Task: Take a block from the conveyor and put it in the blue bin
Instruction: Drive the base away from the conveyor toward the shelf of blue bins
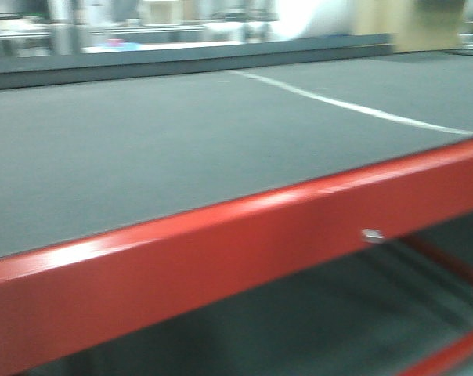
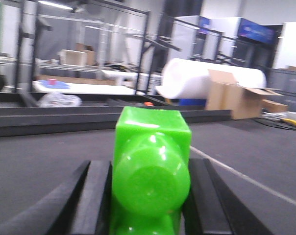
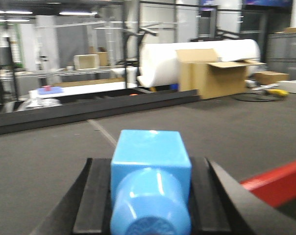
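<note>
A glossy green block point(image 2: 152, 132), round stud toward me, sits clamped between the fingers point(image 2: 94, 196) of my left gripper point(image 2: 150, 210). A sky-blue block point(image 3: 150, 152) sits likewise in my right gripper point(image 3: 150, 210)

The conveyor point(image 1: 142, 149) looks like matt grey cloth, its red frame point(image 1: 221, 258) glossy painted metal. Green block point(image 2: 150, 161) and blue block point(image 3: 150, 166) gleam as smooth plastic; my fingers point(image 2: 91, 198) are matt black.

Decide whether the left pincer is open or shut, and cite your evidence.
The left pincer is shut on the green block: both black fingers press against its sides, no gap visible.
</note>
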Controlling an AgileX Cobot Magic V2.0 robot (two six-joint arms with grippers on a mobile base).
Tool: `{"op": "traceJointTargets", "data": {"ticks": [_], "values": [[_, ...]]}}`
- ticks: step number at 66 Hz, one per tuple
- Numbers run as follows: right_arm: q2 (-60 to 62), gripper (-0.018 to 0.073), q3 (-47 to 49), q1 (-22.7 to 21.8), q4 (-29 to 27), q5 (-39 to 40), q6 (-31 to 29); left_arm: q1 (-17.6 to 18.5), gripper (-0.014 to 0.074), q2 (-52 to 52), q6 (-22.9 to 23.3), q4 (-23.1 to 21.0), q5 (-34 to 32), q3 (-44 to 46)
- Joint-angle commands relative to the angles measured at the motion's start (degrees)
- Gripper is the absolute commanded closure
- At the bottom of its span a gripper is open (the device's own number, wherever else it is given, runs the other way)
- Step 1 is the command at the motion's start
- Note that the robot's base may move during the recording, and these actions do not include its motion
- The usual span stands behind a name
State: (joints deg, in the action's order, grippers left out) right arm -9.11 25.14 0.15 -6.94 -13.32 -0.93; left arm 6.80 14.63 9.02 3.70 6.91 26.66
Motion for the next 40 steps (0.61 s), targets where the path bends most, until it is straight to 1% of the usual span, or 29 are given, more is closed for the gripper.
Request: {"op": "traceJointTargets", "data": {"ticks": [1, 40], "values": [[0.29, 0.0721, 0.14, -0.01, 0.20, 1.35, -0.37, 0.31, 0.0707, -0.18, -0.05, 0.19, -1.32, -0.03], [0.29, 0.0721, 0.14, -0.01, 0.20, 1.35, -0.37, 0.31, 0.0707, -0.18, -0.05, 0.19, -1.32, -0.03]]}}
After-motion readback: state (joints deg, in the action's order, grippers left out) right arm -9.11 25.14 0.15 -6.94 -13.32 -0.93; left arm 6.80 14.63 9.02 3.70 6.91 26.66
